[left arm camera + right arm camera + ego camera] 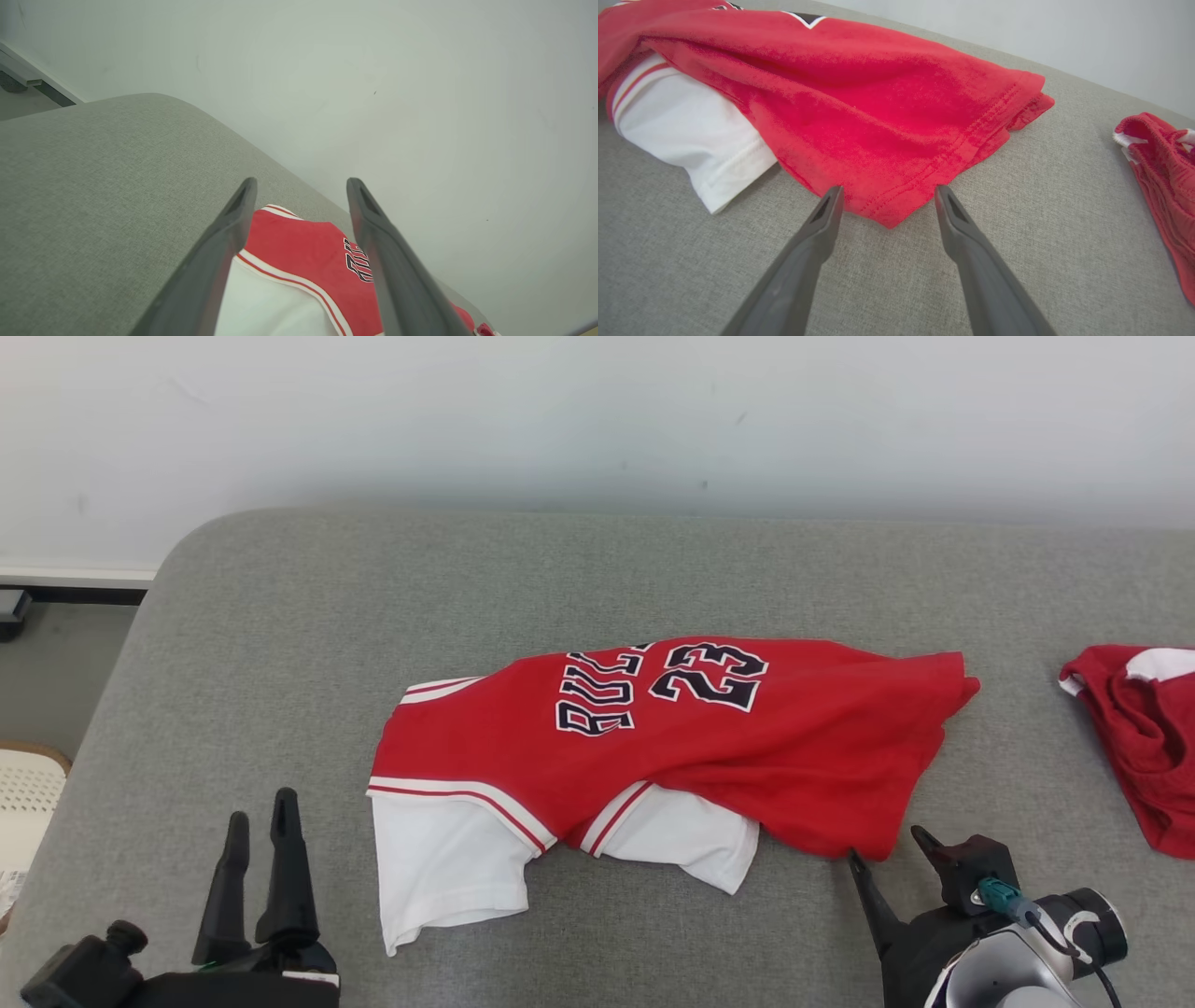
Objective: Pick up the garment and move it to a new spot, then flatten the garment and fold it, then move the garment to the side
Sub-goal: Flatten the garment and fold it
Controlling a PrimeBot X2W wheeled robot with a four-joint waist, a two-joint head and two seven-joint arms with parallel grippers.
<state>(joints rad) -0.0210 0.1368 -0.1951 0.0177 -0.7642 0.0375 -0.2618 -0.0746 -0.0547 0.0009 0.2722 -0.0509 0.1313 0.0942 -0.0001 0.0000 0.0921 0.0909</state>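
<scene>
Subject: the garment (672,747), a red jersey with white sleeves and the number 23, lies crumpled near the middle of the grey padded surface (233,644). It is partly folded over itself and not flattened. Its long axis runs left to right across the head view, with the white sleeve (439,859) at the robot's left and the red hem at the right.

Right claw (887,847): fingers set well apart and holding nothing. The tips sit just short of the near hem corner (889,219), which lies directly ahead, between the two fingers. This arm is the nearer.

Left claw (261,807): also parted and empty. It stands clear of the cloth, with the sleeve ahead and to its right.

Assessment: the pick-up is not yet made; the right claw need only advance onto the hem.

Also noted: a second red garment (1134,737) at the far right, apart from the subject.
</scene>
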